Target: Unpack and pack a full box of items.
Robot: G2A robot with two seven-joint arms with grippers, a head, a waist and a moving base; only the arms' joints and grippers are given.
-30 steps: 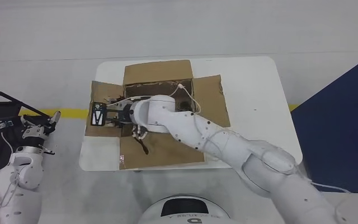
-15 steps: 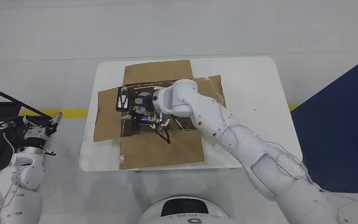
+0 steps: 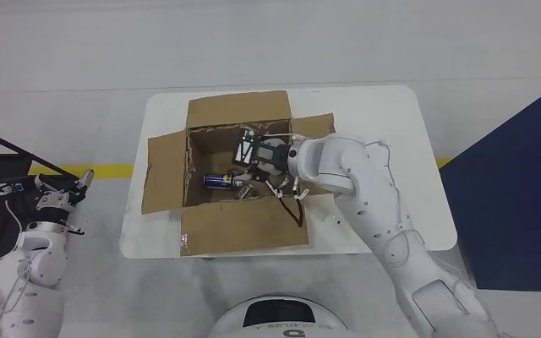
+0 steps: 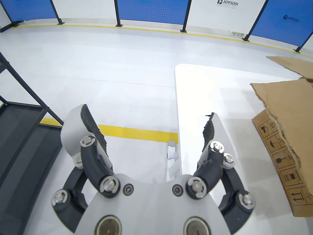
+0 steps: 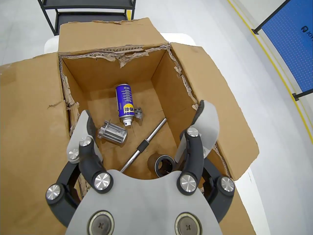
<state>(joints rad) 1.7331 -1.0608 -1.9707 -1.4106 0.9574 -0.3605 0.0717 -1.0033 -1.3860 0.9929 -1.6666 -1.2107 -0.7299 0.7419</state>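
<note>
Here, your right pincer (image 5: 144,111) hangs above the open cardboard box (image 5: 168,91), its jaws spread wide with nothing between them. The box stands on the white tabletop (image 3: 380,127), toward its left half, with all four flaps turned outward. On the box floor you can see a blue spray can (image 5: 125,102) lying on its side. A small metal fitting (image 5: 139,113) sits just beside its nozzle end, though you cannot tell for certain whether the two touch. Near them lies a ribbed silver cylinder (image 5: 112,133), also on its side, apart from the can. A slim metal rod (image 5: 146,143) with a black collar runs slantwise across the floor between the cylinder and the box wall. A short dark ring (image 5: 162,164), what looks like a sleeve or bearing, rests close to the rod's near end. Your left pincer (image 4: 148,114) is held off the tabletop's left edge, over the pale floor, jaws apart and empty, with a black shelf rack (image 4: 22,133) beside it and well away from the box.
</note>
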